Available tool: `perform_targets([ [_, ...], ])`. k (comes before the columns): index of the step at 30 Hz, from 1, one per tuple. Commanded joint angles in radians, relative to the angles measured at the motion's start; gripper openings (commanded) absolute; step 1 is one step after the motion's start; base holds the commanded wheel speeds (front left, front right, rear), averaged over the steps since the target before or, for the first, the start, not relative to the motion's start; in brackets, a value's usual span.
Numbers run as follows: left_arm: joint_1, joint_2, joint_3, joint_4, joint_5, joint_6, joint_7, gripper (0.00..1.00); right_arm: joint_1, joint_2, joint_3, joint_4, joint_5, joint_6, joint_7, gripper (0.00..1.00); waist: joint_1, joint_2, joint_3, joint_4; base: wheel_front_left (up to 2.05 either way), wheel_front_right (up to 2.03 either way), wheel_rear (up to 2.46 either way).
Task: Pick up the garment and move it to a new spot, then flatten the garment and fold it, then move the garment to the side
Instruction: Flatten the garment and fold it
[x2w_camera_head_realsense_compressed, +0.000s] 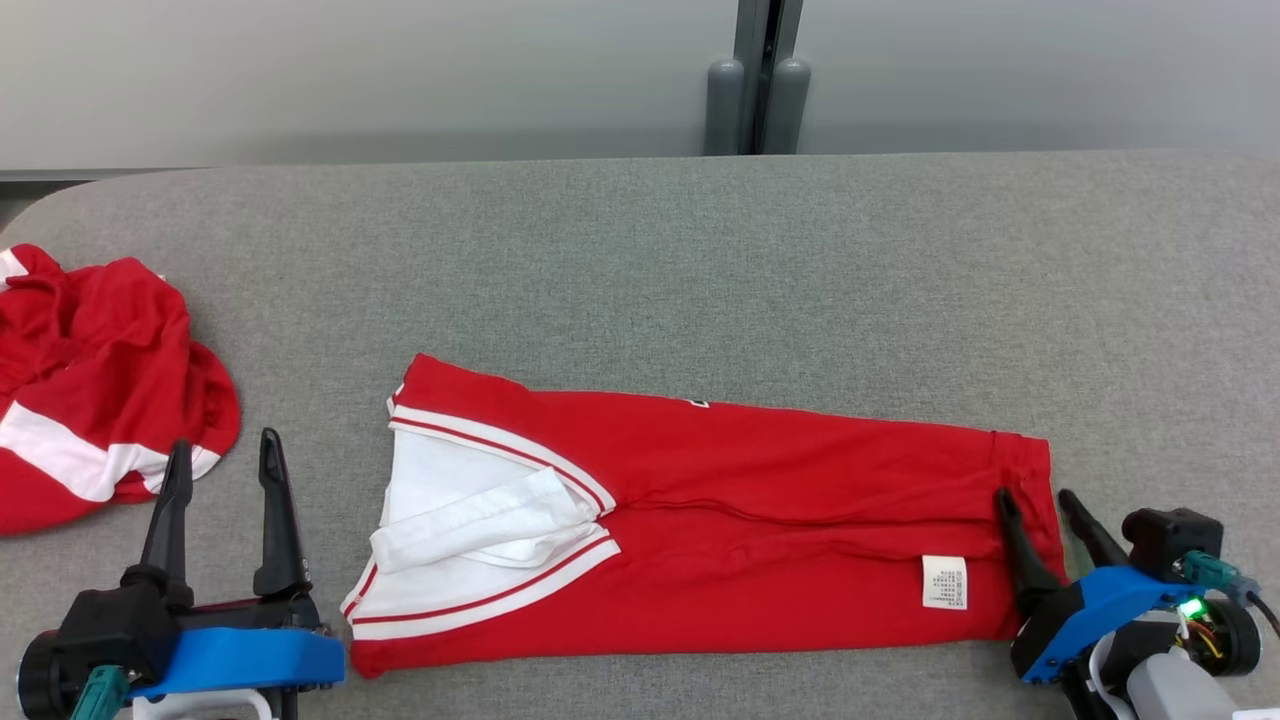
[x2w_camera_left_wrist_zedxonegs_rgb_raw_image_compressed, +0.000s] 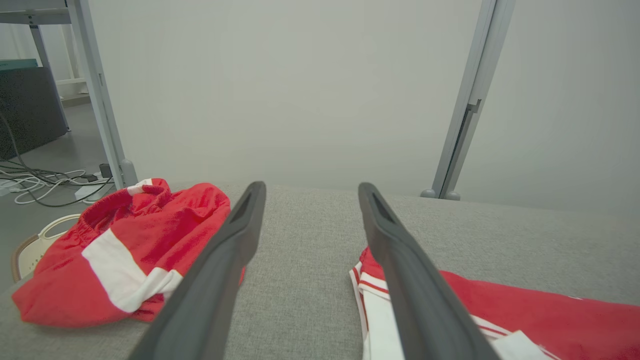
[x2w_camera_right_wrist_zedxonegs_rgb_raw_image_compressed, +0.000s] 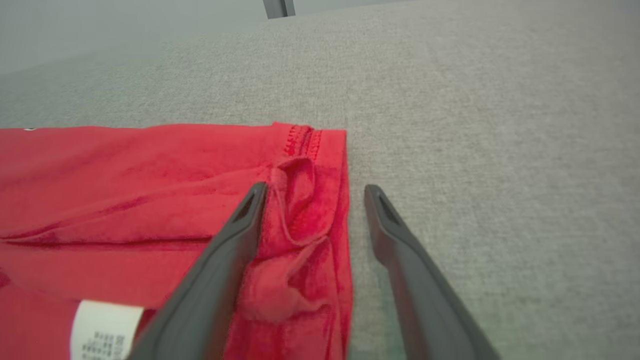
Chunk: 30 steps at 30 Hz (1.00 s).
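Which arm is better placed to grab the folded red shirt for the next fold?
Right, probably. The right gripper stands open astride the hem end of the shirt, one finger over the cloth. The left gripper is open over bare table, apart from the shirt.

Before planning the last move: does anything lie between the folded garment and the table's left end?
Yes. A crumpled red garment lies at the left end of the table, and the open left gripper stands between it and the folded garment.
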Motion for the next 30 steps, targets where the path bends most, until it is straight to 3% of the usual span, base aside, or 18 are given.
perform_targets([
  [1,0.004,-0.003,0.01,-0.002,0.003,-0.004,-0.004,1.0,-0.011,0.004,0.002,0.005,-0.002,0.0,0.003,1.0,-0.0001,-0.0001,0.0,0.0,0.0,0.0,0.0],
  [8,0.009,-0.042,0.088,0.016,0.06,-0.028,-0.004,1.0,-0.003,0.031,0.034,0.055,0.013,0.0,0.036,1.0,-0.0001,-0.0001,0.0,-0.002,0.0,0.0,0.0],
  [9,0.009,-0.047,0.093,0.018,0.066,-0.032,-0.004,1.0,-0.002,0.032,0.04,0.06,0.016,0.0,0.04,0.74,-0.0001,-0.0001,-0.001,-0.002,0.0,0.0,0.0],
  [10,0.009,-0.051,0.1,0.021,0.073,-0.036,-0.004,1.0,-0.002,0.035,0.047,0.062,0.018,0.0,0.042,0.31,-0.0001,-0.0001,-0.001,-0.002,0.0,0.0,0.0],
  [11,0.009,-0.055,0.107,0.025,0.079,-0.037,-0.004,1.0,-0.004,0.039,0.053,0.06,0.024,0.0,0.037,0.04,-0.0001,-0.0001,-0.002,-0.001,0.0,0.0,0.0],
  [12,0.009,-0.057,0.113,0.029,0.084,-0.039,-0.004,1.0,-0.006,0.037,0.055,0.055,0.027,0.0,0.028,0.0,-0.0001,-0.0001,-0.003,-0.002,0.0,0.0,0.0],
  [21,0.014,-0.073,0.144,0.044,0.129,-0.048,-0.004,1.0,-0.041,-0.031,0.023,0.049,0.056,-0.001,-0.004,0.0,-0.0001,-0.0001,-0.012,-0.009,0.0,0.0,0.0],
  [30,0.009,-0.079,0.158,0.058,0.144,-0.06,-0.004,1.0,-0.068,-0.161,-0.079,0.098,0.066,0.0,0.0,0.0,-0.0001,-0.0001,-0.021,-0.014,0.0,0.0,0.0],
])
